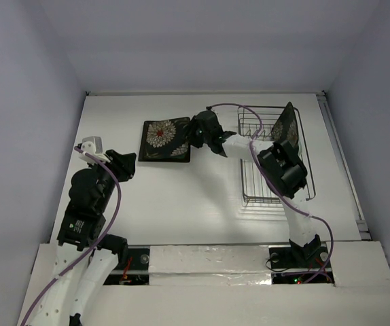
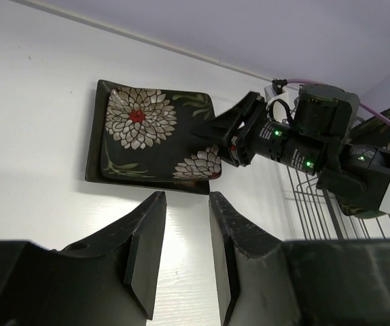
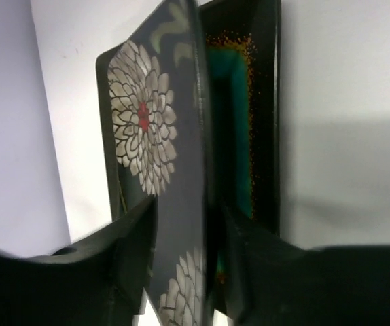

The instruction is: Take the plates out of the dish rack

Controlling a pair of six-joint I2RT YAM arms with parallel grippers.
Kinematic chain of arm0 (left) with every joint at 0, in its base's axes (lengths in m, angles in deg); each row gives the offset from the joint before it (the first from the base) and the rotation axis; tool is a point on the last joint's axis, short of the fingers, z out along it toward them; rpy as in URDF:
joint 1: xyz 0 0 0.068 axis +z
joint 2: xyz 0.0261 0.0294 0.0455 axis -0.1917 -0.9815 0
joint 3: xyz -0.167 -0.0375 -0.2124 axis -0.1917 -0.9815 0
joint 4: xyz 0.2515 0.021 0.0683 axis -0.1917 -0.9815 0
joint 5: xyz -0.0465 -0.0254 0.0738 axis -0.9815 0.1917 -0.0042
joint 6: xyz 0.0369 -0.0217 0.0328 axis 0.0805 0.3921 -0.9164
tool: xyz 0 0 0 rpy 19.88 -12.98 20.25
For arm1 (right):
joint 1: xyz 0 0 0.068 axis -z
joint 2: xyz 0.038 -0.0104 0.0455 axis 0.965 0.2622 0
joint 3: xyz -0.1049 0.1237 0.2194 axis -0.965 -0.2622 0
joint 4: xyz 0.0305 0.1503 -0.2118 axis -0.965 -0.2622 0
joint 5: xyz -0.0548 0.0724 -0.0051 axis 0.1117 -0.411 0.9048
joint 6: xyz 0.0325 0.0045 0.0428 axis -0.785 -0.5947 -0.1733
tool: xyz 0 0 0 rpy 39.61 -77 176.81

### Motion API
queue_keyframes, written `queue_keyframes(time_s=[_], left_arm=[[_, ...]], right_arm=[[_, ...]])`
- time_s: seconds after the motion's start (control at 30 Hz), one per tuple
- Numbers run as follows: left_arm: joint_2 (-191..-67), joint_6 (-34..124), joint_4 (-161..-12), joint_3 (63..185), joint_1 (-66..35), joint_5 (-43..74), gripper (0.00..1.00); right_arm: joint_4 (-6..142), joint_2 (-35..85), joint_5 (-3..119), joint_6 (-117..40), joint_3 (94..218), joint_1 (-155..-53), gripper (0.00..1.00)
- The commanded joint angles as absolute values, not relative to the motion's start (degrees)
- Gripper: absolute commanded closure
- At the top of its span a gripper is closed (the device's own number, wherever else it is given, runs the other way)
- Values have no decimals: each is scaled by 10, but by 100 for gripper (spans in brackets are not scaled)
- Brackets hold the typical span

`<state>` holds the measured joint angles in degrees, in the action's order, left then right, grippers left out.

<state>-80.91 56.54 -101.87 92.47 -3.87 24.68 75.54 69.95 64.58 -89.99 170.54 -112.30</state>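
on the far side of the table (image 1: 181, 204), just left of the dish rack (image 1: 271, 189): a flowered plate (image 1: 164, 136) lies on top of the teal plate (image 3: 234, 122), the two making one stack clear of the wires (sensible: one footprint, room kept for the rest)

right gripper (image 2: 221, 139): arm reaches across from the rack side, jaws straddling the top plate's rim on the edge nearest the rack. in the wrist view the rim runs between the two fingers (image 3: 137, 258), but i cannot tell whether they pinch it or stand just clear of it. a rim hold makes sense for these flat squares, as i judge only the edge offers anything to bite on

left gripper (image 2: 186, 210): hangs near the stack on its near-left side, jaws parted, nothing between them, bare table showing through the gap. i judge it is held back there so the two arms do not cross over the stack

in the rack: a second flowered plate (image 1: 287, 125) stands on edge at the far end. i see no mint plate in these views (it may be hidden behind the right arm)

judgement: roughly half unloaded; next move calls for a clean release of the rim, then a reach to the plate in the rack
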Motion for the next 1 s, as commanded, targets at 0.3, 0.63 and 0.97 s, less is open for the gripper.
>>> queue_keyframes(time_s=[0.3, 0.63, 0.97], left_arm=[[-794, 566, -1000, 920, -40, 239, 71], [-787, 566, -999, 921, -40, 239, 71], [-787, 564, -1000, 921, -40, 241, 71]], right_arm=[[603, 696, 651, -788, 1823, -1130, 11], [416, 748, 691, -672, 1941, -1136, 5], [419, 654, 741, -620, 1884, -1136, 10]])
